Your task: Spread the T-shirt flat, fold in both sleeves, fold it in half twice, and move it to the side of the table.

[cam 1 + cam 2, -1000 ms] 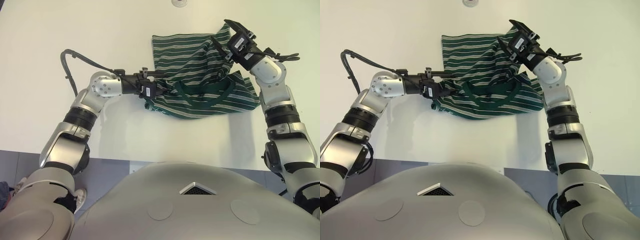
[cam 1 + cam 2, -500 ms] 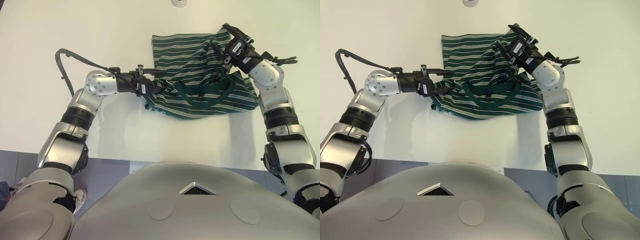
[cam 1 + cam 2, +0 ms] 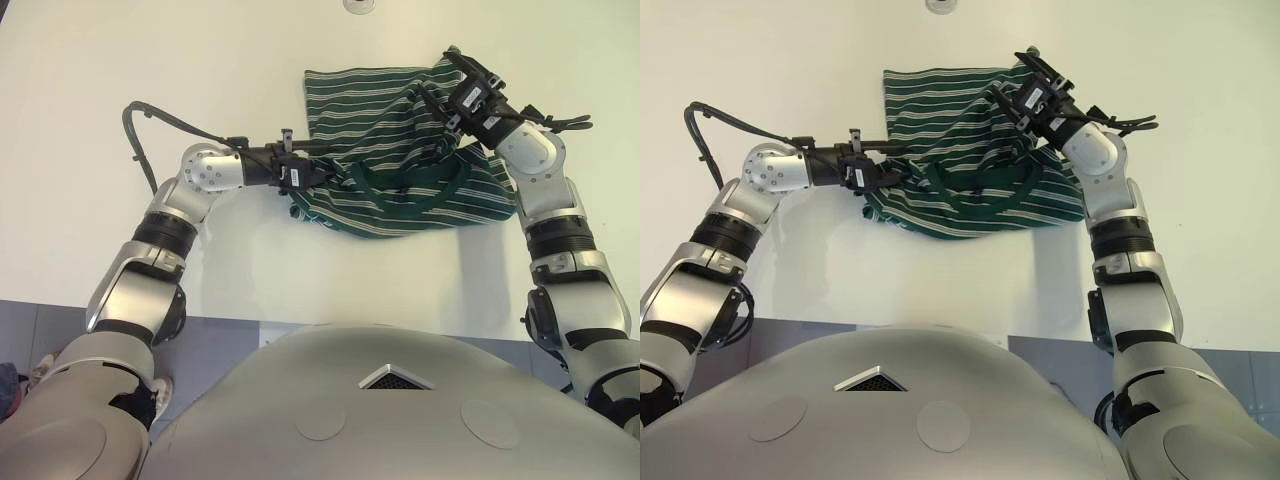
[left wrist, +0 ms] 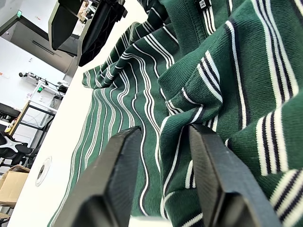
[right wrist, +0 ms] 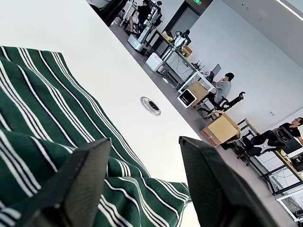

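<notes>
Crumpled on the table (image 3: 120,50) just nearer than its round port (image 3: 358,4), the T-shirt (image 3: 390,150) has a fold pinched by the left gripper (image 3: 320,177) left of the port, while the right gripper (image 3: 436,70), right of the port, straddles cloth with fingers spread, apparently so the two can tug it flat.

**Green striped T-shirt (image 3: 380,110), rumpled on the white table (image 3: 150,50)**

It is a dark green knit with thin white stripes, bunched and partly doubled over itself rather than spread out. The ribbed neckline gapes open on the near side. The far left part lies fairly flat with a straight edge, and the far right corner is heaped up. A fold at the near left edge sits pinched between the fingers of the left hand (image 3: 318,178).
</notes>
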Tool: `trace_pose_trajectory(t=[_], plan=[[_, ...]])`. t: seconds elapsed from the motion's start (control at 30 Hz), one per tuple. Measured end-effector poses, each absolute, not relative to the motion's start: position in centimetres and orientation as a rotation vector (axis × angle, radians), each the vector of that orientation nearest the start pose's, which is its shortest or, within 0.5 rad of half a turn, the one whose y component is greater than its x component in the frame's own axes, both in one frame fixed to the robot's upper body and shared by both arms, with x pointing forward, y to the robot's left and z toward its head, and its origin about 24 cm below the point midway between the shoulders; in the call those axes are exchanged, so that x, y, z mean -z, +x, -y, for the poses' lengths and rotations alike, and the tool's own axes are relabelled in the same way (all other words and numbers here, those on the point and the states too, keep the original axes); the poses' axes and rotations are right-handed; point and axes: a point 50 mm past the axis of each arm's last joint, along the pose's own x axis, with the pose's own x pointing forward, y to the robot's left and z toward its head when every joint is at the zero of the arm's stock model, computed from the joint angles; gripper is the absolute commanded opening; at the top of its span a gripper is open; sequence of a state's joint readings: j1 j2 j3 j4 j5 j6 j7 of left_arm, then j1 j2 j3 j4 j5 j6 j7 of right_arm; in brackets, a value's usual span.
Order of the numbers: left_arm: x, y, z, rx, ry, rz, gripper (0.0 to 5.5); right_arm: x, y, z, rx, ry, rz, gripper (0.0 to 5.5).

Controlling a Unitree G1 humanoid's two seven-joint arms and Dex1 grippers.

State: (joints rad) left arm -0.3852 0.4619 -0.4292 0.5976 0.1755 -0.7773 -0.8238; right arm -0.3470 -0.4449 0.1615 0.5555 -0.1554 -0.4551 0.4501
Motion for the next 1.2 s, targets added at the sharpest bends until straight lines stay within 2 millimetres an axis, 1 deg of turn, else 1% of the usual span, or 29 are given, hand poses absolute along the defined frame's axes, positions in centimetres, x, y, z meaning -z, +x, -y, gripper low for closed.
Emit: trace_pose_trajectory(t=[0.23,0.27,0.7,0.77,0.93,1.0,1.07,1.13,1.2], plan=[[-2.9,26.5,-12.5,1.352,0.808,0.189,0.11,-4.6,30.1,18.6,-0.642,-0.662,0.066,2.71],[-2.9,26.5,-12.5,1.351,0.807,0.187,0.01,-4.6,30.1,18.6,-0.642,-0.662,0.066,2.71],[-3.0,26.5,-12.6,1.377,0.805,0.184,0.01,-4.6,30.1,18.5,-0.642,-0.664,0.065,2.71],[-4.1,26.8,-12.8,1.344,0.794,0.234,0.01,-4.6,30.1,18.5,-0.642,-0.664,0.065,2.71],[-6.4,27.9,-14.9,1.242,0.794,0.280,0.01,-4.6,30.1,18.7,-0.639,-0.663,0.065,2.71],[-7.0,27.9,-15.0,1.248,0.812,0.306,0.01,-4.6,30.1,18.7,-0.640,-0.662,0.064,2.71],[-7.7,27.7,-15.0,1.244,0.828,0.338,0.01,-4.7,30.2,18.7,-0.640,-0.661,0.065,2.71],[-7.9,27.1,-15.2,1.249,0.840,0.353,0.01,-4.8,30.2,18.9,-0.637,-0.665,0.065,2.71],[-8.1,25.6,-15.4,1.268,0.837,0.381,0.01,-5.0,30.3,19.3,-0.625,-0.670,0.068,2.71]])
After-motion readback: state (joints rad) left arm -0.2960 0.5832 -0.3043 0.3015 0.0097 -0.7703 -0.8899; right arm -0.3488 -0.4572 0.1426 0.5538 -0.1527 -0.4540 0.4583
